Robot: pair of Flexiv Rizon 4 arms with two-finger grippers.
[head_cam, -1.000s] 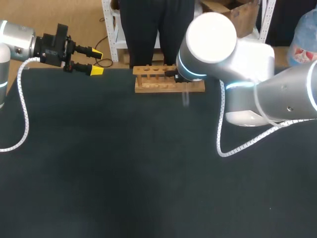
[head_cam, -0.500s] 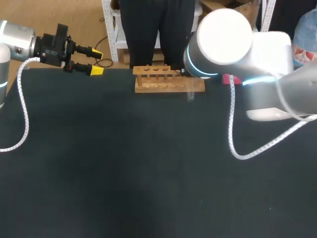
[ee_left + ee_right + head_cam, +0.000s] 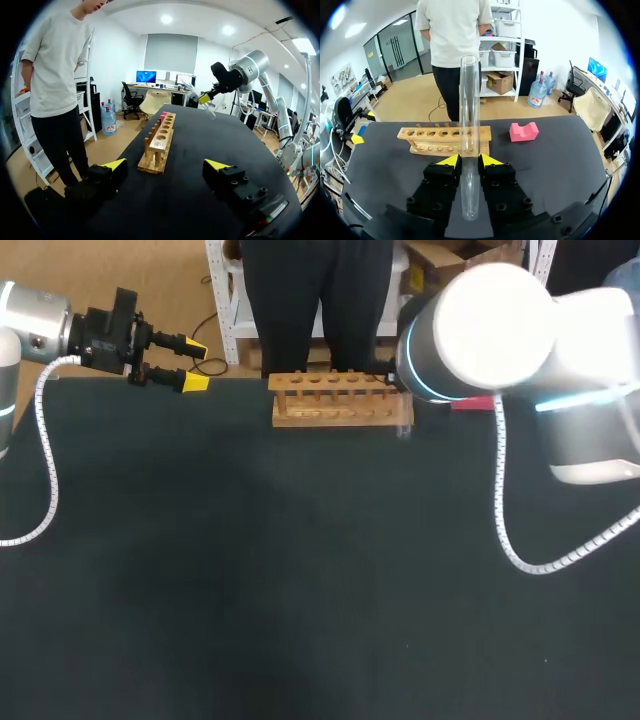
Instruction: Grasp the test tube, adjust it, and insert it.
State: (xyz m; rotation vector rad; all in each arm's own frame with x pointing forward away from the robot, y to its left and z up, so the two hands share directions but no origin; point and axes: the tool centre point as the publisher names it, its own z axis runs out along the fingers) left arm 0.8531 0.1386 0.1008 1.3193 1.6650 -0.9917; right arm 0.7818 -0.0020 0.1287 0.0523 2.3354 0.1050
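Dark tabletop [image 3: 250,590], wooden rack [image 3: 340,402], seemingly empty tube [image 3: 469,125] gripped

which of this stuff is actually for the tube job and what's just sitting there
For the job:
- test tube, clamped between the right gripper's fingers
- wooden rack, holes empty, ahead of that gripper

Just lying about:
- pink block, beside the rack's end
- left gripper, open and holding nothing, well off to the rack's other side
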